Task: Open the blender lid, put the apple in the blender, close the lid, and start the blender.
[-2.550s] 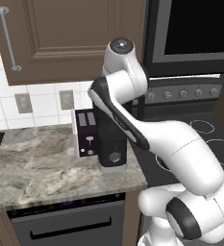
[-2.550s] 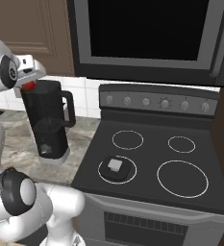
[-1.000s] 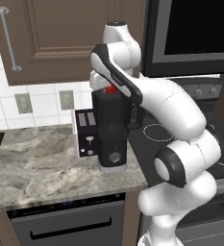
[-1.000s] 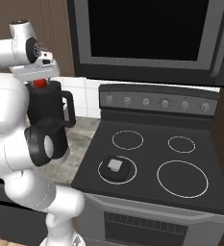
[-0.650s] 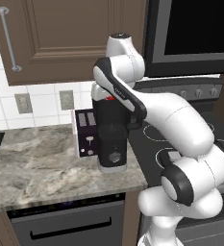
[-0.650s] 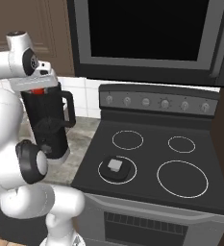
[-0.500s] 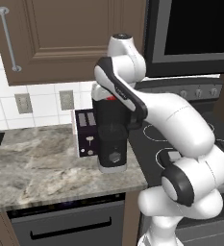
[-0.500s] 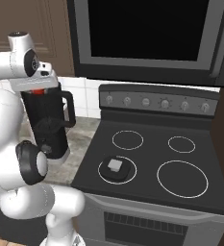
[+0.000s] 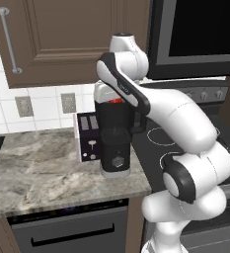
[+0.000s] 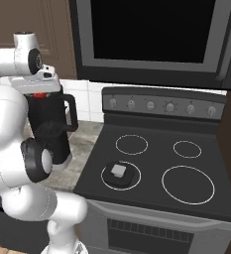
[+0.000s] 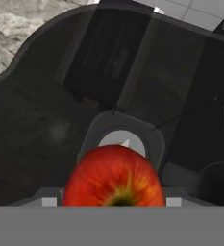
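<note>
I hold the apple (image 11: 113, 175), low centre in the hand view, over the open blender (image 9: 115, 143), cannot tell whether the gripper (image 9: 115, 100) still clamps it; off-centre release risks it clipping the rim and bouncing out.

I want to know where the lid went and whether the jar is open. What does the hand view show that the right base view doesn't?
The hand view looks straight down into the open jar of the tall black blender, to the metal blade hub at its bottom, with the round red apple above it. The right base view shows the small flat dark blender lid with its grey cap on the stove's front left burner. Both show blender and apple.
</note>
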